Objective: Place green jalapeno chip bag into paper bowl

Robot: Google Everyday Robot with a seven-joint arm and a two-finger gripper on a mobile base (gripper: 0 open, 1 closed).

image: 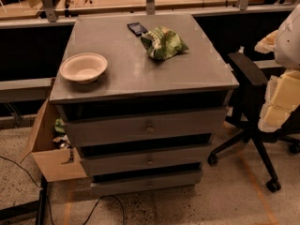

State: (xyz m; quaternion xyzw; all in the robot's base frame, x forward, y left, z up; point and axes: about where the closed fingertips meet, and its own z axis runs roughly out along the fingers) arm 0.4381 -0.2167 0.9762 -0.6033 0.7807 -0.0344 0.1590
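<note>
The green jalapeno chip bag (163, 42) lies crumpled on the grey cabinet top (140, 74), toward the back and right of the middle. The paper bowl (84, 67) stands upright and empty near the front left corner of the same top, well apart from the bag. My right gripper is in view, open; it is the white rounded shape (289, 34) with pale pads at the right edge.
A small dark flat packet (137, 28) lies just behind and left of the bag. The cabinet has three drawers (149, 129). An office chair (255, 107) stands at the right. An open cardboard box (49, 146) sits at the left. Cables run on the floor.
</note>
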